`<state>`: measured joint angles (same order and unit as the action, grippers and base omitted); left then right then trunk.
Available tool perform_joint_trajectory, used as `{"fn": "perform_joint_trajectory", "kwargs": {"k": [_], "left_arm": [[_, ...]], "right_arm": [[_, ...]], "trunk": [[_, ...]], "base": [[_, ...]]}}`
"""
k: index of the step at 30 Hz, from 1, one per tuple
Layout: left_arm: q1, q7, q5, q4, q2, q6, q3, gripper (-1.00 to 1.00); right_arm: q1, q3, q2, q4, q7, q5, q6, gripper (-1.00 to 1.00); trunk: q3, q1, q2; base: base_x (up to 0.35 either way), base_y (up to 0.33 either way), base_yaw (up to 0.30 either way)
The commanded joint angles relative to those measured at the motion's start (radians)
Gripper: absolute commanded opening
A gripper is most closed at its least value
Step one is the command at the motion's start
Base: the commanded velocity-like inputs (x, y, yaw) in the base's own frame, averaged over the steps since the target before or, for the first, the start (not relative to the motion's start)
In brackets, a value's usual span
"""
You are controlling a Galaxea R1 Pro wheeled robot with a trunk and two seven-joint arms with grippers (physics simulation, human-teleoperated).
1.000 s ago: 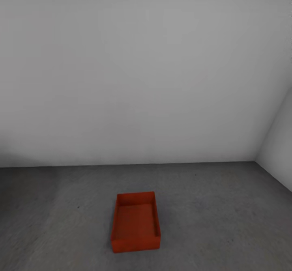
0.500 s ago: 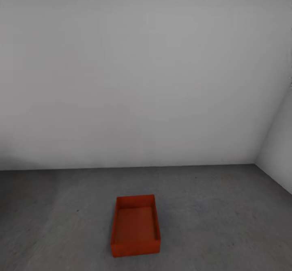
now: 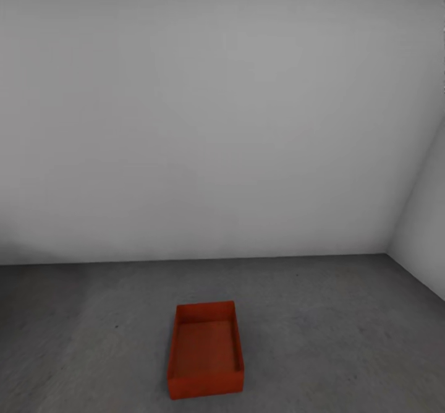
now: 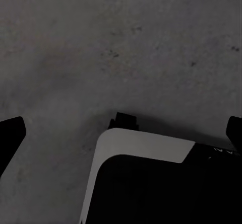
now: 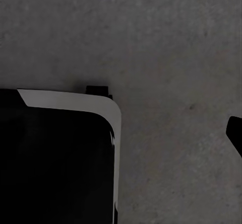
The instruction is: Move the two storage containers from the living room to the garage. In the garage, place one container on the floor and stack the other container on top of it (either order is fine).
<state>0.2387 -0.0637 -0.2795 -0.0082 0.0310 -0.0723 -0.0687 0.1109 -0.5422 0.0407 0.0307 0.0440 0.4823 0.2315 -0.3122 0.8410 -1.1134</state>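
Note:
One orange-red storage container [image 3: 206,351] rests open side up on the dark grey concrete floor [image 3: 346,339] of the garage, low in the middle of the head view and some way out from the white wall. Nothing lies inside it. In the left wrist view my left gripper [image 4: 122,132] hangs open above bare floor, its dark fingertips [image 4: 10,136] wide apart with nothing between them. The right wrist view has my right gripper [image 5: 121,133] over bare concrete too, one fingertip [image 5: 235,133] at the frame's edge, nothing held.
A plain white wall [image 3: 216,122] runs across behind the container and meets a side wall [image 3: 426,234] in a corner at the right. My own dark base with a white rim [image 4: 146,148] sits under both wrists.
The whole head view has shifted a little, so the container sits slightly lower in the picture. The container itself has not moved on the floor.

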Motion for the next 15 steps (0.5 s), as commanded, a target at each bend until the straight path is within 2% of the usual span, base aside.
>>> {"fn": "perform_joint_trajectory", "kwargs": {"k": [1, 15], "left_arm": [[0.001, -0.002, -0.008, 0.0, 0.0, -0.003, -0.007, 1.0], [0.001, -0.002, -0.006, 0.0, 0.001, -0.003, -0.009, 1.0]], "right_arm": [[0.001, -0.008, -0.001, 0.003, 0.0, 0.007, 0.005, 1.0], [0.001, -0.008, 0.002, 0.002, 0.0, 0.008, 0.004, 1.0]], "trunk": [[0.0, 0.0, -0.001], [0.021, 0.0, -0.001]], "base": [[0.0, 0.0, -0.001], [0.0, 0.0, 0.0]]}}
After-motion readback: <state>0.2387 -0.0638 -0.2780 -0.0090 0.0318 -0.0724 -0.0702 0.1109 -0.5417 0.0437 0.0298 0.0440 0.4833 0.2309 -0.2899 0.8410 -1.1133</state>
